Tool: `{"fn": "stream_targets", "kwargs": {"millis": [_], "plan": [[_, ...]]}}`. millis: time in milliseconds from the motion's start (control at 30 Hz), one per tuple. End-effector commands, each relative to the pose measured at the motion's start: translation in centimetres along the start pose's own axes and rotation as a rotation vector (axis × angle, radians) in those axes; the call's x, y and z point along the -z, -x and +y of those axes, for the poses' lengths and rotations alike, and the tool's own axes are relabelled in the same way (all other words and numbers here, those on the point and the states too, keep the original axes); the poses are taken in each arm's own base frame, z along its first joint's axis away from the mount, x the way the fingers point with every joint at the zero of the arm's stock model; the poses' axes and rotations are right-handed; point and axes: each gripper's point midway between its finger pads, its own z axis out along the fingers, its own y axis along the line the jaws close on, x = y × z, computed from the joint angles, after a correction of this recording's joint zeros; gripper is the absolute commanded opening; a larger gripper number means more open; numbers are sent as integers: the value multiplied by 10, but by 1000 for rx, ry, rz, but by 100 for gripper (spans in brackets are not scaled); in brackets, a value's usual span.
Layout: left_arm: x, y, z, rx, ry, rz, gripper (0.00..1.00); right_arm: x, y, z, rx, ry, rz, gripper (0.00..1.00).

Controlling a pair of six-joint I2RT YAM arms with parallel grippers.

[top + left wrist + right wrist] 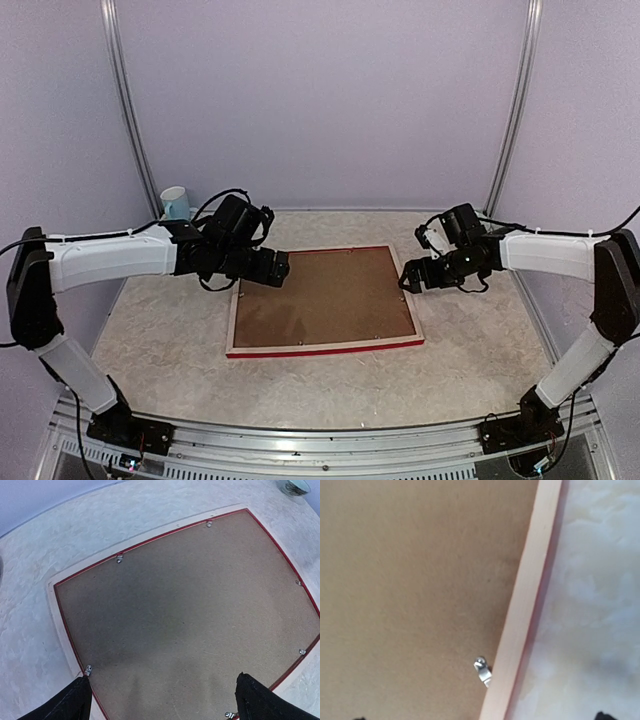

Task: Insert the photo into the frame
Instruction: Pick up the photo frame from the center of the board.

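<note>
Your left tool and right tool gape empty over the face-down red-edged wooden frame, mottled beige counter all round.

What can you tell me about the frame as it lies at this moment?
The frame is a thin rectangle lying flat, back up, in the middle of the table. Its rim looks like pale wood, with red showing along the edges. A brown backing board fills it, with small metal clips around the inner edge. The left gripper hangs open at its left edge, the right gripper at its right; neither touches it.
</note>
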Motion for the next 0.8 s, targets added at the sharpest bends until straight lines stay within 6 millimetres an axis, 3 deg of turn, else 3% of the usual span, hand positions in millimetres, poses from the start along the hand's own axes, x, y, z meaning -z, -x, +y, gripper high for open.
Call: {"fn": "stream_targets", "kwargs": {"millis": [0, 200, 300, 533, 633, 767], "plan": [[22, 14, -49, -237, -93, -70, 99, 17, 12, -10, -46, -25, -56, 99], [32, -9, -120, -508, -239, -62, 95, 27, 14, -13, -65, -30, -77, 99], [31, -17, -140, -603, -288, -47, 93, 33, 17, -15, -68, -34, -89, 99], [26, -31, -172, -758, -430, 30, 86, 47, 23, -19, -71, -50, -115, 99], [14, -47, -178, -828, -406, 103, 84, 56, 26, -21, -71, -61, -134, 99], [-15, -86, -170, -895, -314, 261, 76, 68, 30, -26, -73, -80, -157, 99]]}}
